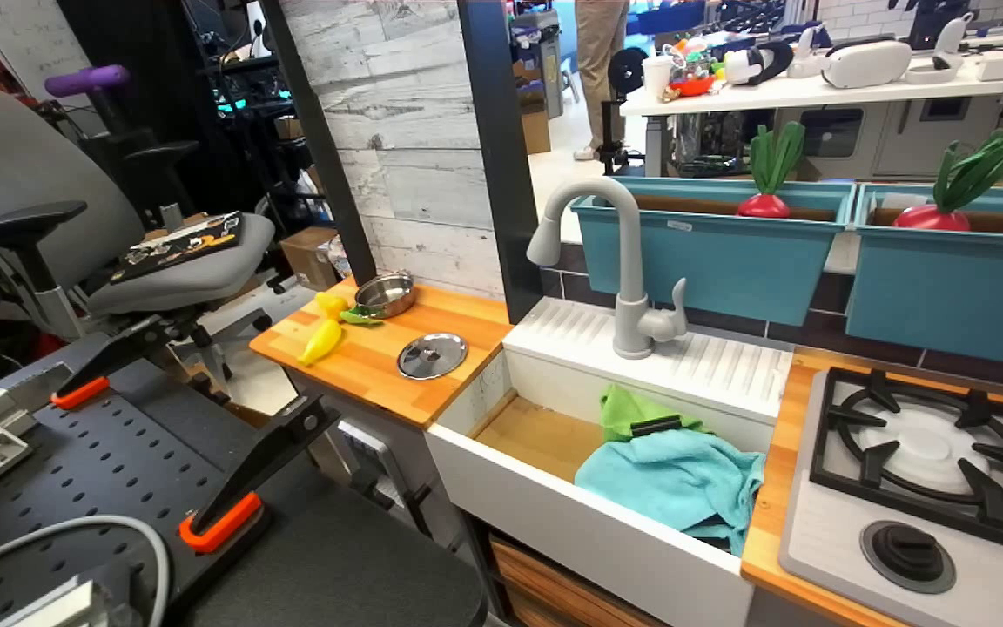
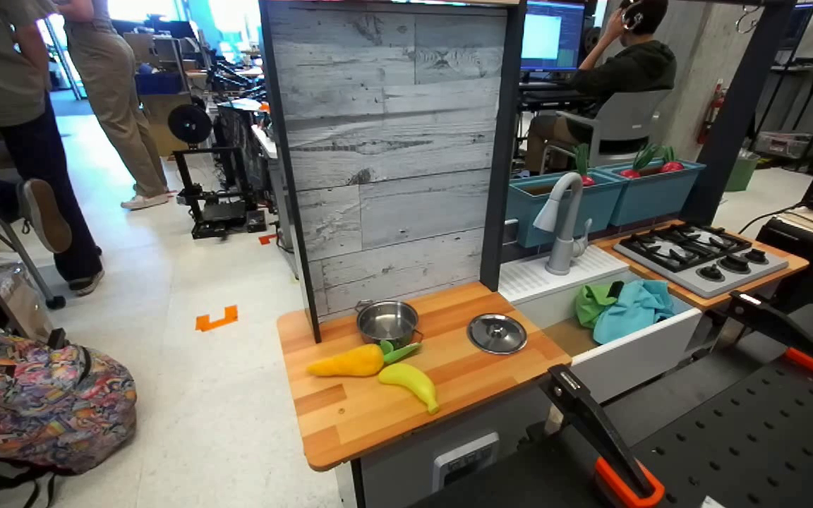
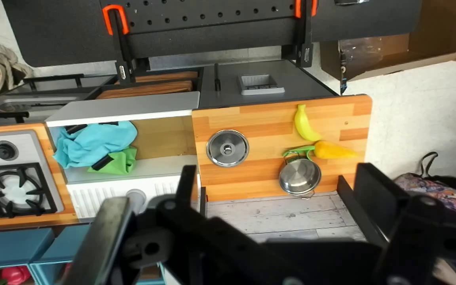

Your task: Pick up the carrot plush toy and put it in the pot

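My claw (image 3: 277, 174) hangs spread, empty, presumably to straddle the carrot plush toy (image 2: 350, 362): tip toward the outer edge of the counter (image 2: 339, 434), leaves beside the pot (image 2: 387, 324) near the back edge. Lid (image 2: 497, 333) by the edge beside the sink (image 1: 589, 533), probably keeping my drop open!

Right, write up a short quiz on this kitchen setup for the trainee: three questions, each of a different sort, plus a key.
1. True or false: the carrot plush toy lies outside the pot.
2. Fill in the blank: the turquoise cloth lies in the white ____, next to a green cloth.
3. Multiple choice: in the wrist view, the gripper is A) shut, B) open, C) out of sight.

Key
1. True; it lies on the wooden counter.
2. Sink.
3. B.
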Available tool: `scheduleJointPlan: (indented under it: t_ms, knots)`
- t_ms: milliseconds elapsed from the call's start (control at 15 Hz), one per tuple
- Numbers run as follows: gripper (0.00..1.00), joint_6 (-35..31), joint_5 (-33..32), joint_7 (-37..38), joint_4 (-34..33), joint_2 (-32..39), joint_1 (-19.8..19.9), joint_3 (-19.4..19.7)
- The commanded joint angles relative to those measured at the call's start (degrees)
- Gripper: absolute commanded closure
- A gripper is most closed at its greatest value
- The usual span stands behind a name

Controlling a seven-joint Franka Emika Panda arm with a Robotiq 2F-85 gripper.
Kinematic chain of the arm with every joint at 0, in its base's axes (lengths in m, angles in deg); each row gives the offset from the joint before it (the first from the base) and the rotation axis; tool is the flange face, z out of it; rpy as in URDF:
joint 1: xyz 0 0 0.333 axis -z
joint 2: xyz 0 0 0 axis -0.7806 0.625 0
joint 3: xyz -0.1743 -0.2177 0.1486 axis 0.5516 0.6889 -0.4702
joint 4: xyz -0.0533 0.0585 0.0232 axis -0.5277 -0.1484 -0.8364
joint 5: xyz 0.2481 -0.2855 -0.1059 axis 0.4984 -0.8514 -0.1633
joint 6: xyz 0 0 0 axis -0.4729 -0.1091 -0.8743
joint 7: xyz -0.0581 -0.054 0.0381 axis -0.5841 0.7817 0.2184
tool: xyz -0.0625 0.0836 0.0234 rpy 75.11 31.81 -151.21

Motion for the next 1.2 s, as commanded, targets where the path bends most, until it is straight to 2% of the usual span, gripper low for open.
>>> scheduleJointPlan:
  t_ms: [0,400,733,933,1133]
  knots:
    - [0.0,-6.2,0.5,2.0,-1.3,6.2,-1.8,-1.2]
    - [0.0,-19.9,-0.1,6.6,-4.3,22.6,-3.7,-4.9]
    - [0.0,-29.4,-0.1,13.1,-11.2,39.4,-4.6,-6.0]
    - [0.0,-33.1,-2.2,21.3,-16.5,49.0,-5.7,-5.1]
    - [0.0,-37.7,-4.6,29.2,-21.0,56.3,-9.3,-1.8]
